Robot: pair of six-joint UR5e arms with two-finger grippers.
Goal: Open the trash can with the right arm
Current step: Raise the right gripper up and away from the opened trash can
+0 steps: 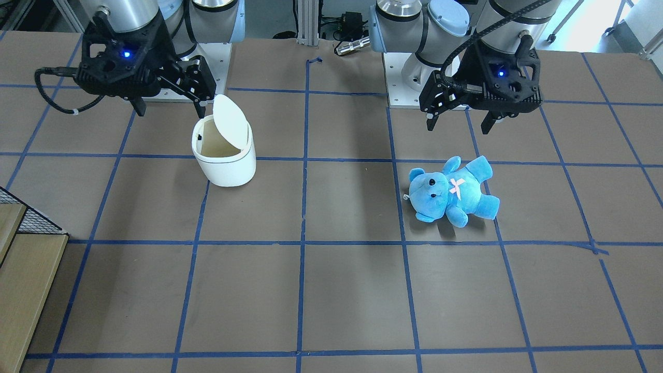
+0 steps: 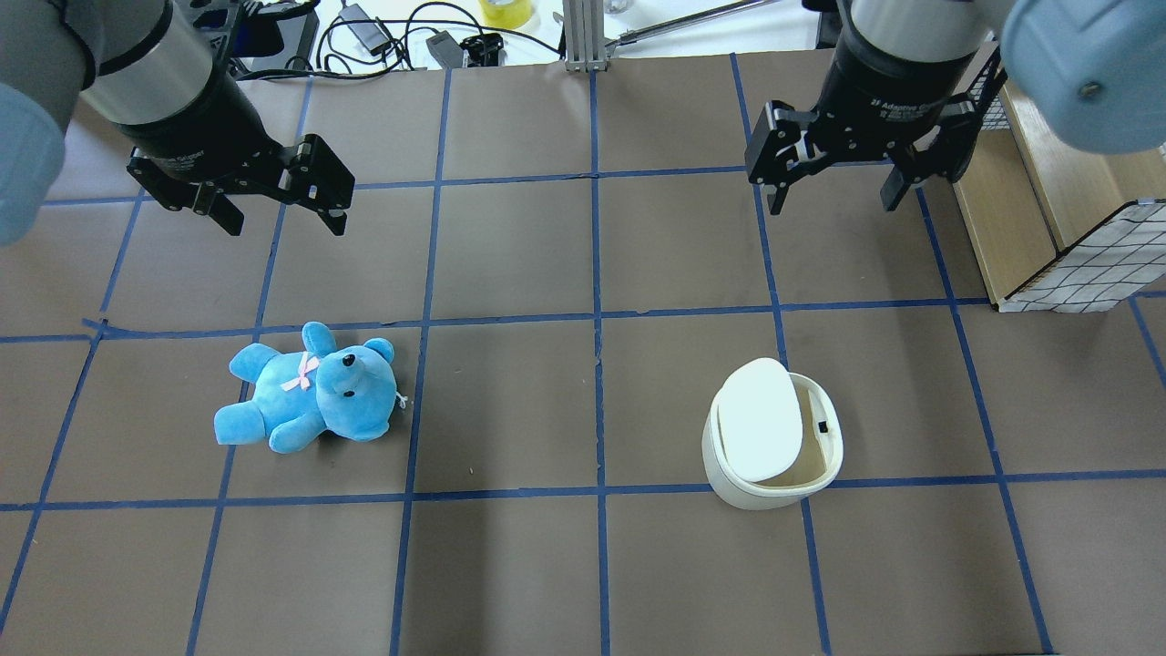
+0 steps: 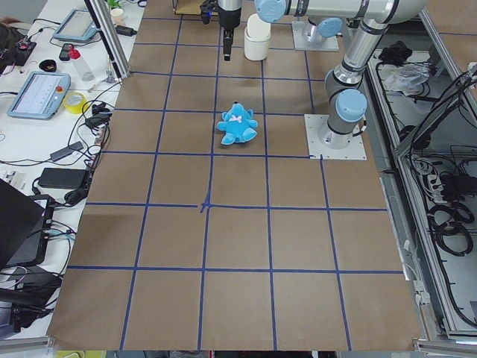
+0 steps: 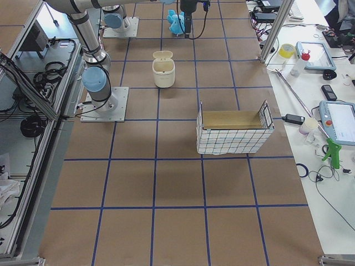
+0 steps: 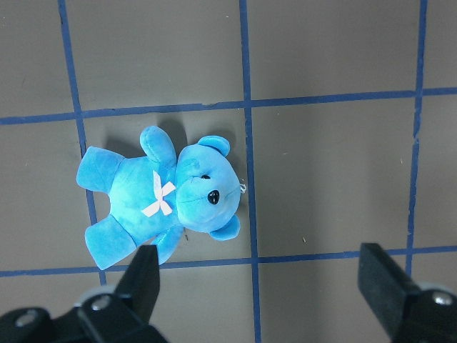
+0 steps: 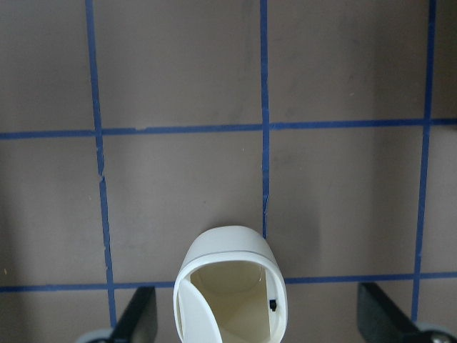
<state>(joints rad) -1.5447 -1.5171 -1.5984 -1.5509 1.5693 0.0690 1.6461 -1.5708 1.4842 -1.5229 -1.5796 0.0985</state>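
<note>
Right gripper point(image 2: 835, 202) spread wide, empty, apparently clear of trash can point(image 2: 734, 478); lid point(image 2: 759, 430) raised.

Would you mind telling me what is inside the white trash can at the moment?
Only bare beige walls and a small black bit near the rim show inside the trash can. The tilted lid hides part of the inside, so the whole bottom cannot be checked.
</note>
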